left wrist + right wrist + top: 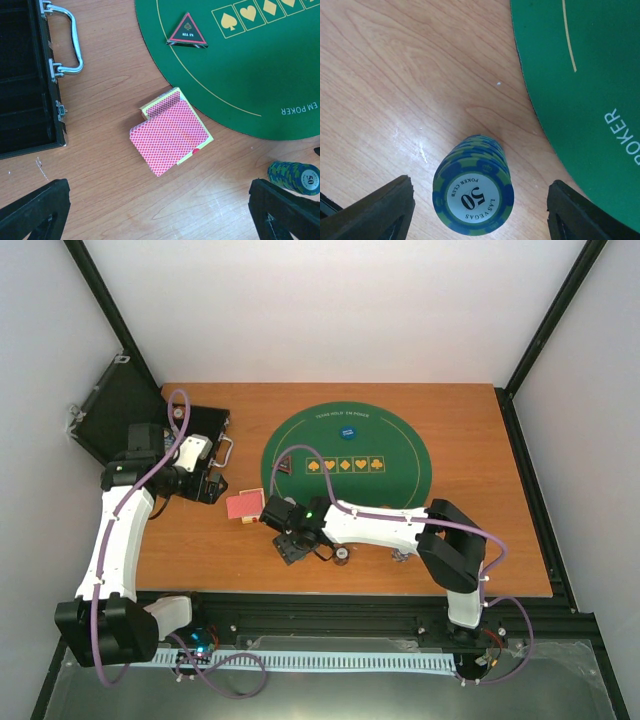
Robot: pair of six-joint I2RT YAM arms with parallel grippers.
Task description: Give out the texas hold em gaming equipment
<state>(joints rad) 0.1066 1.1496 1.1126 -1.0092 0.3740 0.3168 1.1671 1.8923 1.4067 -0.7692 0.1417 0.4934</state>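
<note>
Wide-spread left pincer (160, 212) grips nothing. Red-backed deck (170, 131) lies on the desk (110, 170) just ahead of its gap, untouched. Open black case (25, 75) is ahead-left. Green mat (260, 75) is ahead-right, with the triangular button (187, 32) on it. The right pincer (480, 212) is spread too. Chip stack (472, 200) stands on the desk between its fingers (375, 210), with a gap on each side, not pinched. Mat edge is ahead-right of this pincer, near the stack but apart.

Hold'em items, counted
One card deck (170, 131), several chip stacks (472, 199), one triangular marker (187, 32), one blue button (348, 433), one mat (260, 75), one case (25, 75).
</note>
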